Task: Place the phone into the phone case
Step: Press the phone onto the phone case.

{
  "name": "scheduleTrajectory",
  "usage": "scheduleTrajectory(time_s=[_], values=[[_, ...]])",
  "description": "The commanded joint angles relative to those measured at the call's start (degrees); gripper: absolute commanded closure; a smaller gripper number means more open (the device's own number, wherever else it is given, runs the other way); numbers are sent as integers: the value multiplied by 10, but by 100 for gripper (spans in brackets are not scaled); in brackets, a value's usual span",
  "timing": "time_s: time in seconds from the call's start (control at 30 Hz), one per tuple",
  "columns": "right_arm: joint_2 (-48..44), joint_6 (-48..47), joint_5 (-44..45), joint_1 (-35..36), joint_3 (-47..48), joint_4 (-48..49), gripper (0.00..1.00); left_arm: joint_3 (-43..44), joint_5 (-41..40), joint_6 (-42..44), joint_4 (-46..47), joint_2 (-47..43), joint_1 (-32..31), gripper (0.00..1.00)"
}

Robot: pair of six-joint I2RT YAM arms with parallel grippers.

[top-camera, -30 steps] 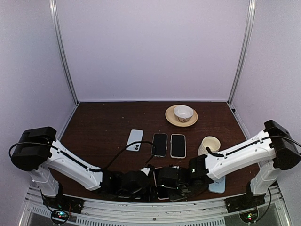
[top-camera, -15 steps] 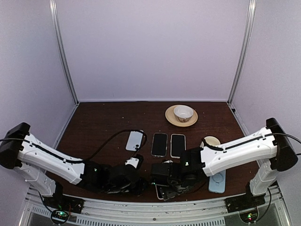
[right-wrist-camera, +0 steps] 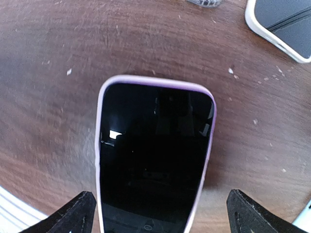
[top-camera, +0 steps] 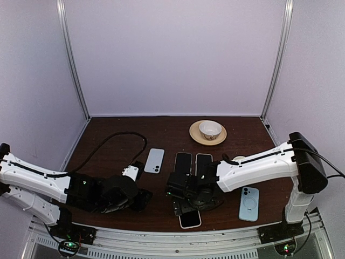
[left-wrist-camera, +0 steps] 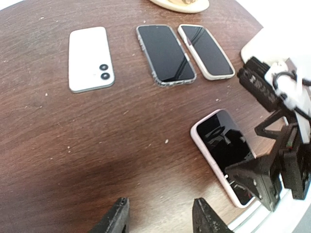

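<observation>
The phone (right-wrist-camera: 155,155) is lying face up and flat on the bench (top-camera: 108,145) near its front edge, rimmed all round by the lilac phone case (right-wrist-camera: 155,80). The right arm is being held low and stretched leftward across the bench, its wrist bent down over the phone. The right tool (right-wrist-camera: 161,194) is being held spread wide, one finger (right-wrist-camera: 68,213) on each side of the phone's near end. A gap is showing at the right-hand finger, so the phone is not being pinched.

The left arm is being held low as well, reaching in from the left side with its wrist close above the wood. The left tool (left-wrist-camera: 160,213) is parted with only bare bench between its fingers (left-wrist-camera: 116,216), well apart from the cased phone.

Further back, three phones are lying in a row: a white phone (top-camera: 154,160) face down, a dark phone in a clear case (top-camera: 183,162) and a phone in a pale case (top-camera: 203,163). A blue phone (top-camera: 248,203) is lying face down under the right arm, and a bowl on a plate (top-camera: 208,131) is standing at the back.
</observation>
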Motion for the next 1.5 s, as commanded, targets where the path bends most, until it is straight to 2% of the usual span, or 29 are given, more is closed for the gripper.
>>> scheduleTrajectory(time_s=[0.0, 0.27, 0.43, 0.5, 0.6, 0.73, 0.83, 1.03, 1.23, 1.37, 1.47], values=[[19, 4, -17, -1, -13, 48, 1, -8, -8, 13, -13, -6, 2, 52], [27, 12, -42, -3, -33, 71, 1, -7, 17, 13, -6, 9, 2, 52], [-7, -52, -36, -20, -15, 12, 1, -3, 36, 20, 12, 35, 3, 52], [-31, -89, -57, -40, -18, 9, 4, 3, 43, 29, 27, 58, 2, 52], [-59, -126, -74, -69, -27, 4, 12, 35, 50, 56, 33, 105, 2, 52], [-85, -150, -99, -102, -49, 14, 35, 58, 116, 70, 85, 149, 20, 52], [-96, -161, -113, -122, -66, 39, 43, 60, 172, 62, 145, 179, 38, 52], [-71, -185, -146, -159, -84, 70, 59, 97, 267, 34, 181, 266, 81, 55], [-22, -185, -183, -156, -97, 97, 78, 119, 275, 34, 177, 306, 84, 56], [1, -175, -188, -146, -112, 110, 87, 118, 270, 34, 175, 308, 84, 56], [18, -176, -172, -134, -101, 86, 89, 115, 271, 32, 178, 307, 84, 56]])
